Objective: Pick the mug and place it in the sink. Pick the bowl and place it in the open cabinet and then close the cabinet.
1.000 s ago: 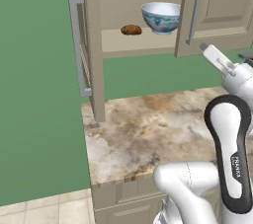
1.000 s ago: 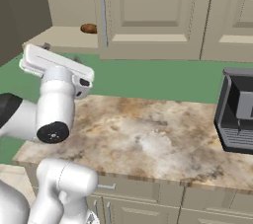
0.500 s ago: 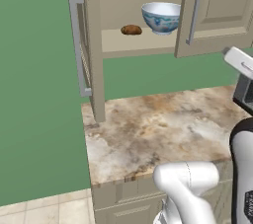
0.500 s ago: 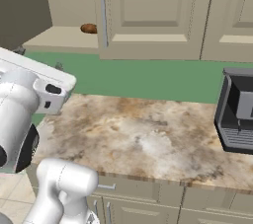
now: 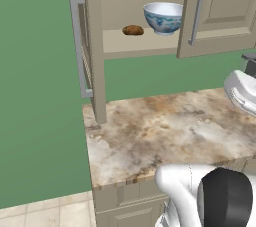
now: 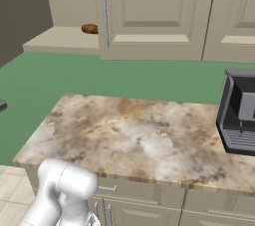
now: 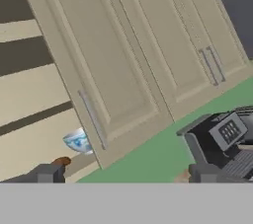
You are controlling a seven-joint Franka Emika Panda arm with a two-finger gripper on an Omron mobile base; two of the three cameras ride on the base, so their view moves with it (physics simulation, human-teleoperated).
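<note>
White bowl [image 5: 163,16] with blue pattern; brown lump [image 5: 133,30] beside it. Beige cabinet [image 5: 220,6], silver bar handles. Marbled tan-and-cream counter [image 5: 165,131], green wall [image 5: 35,96], dark grey appliance [image 6: 240,113].

Green wall [image 5: 40,96] behind a marble-topped table [image 5: 160,131] with beige drawers below; pale tiled floor [image 5: 45,216] at lower left. A dark boxy appliance [image 6: 239,118] stands at the table's right end.
</note>
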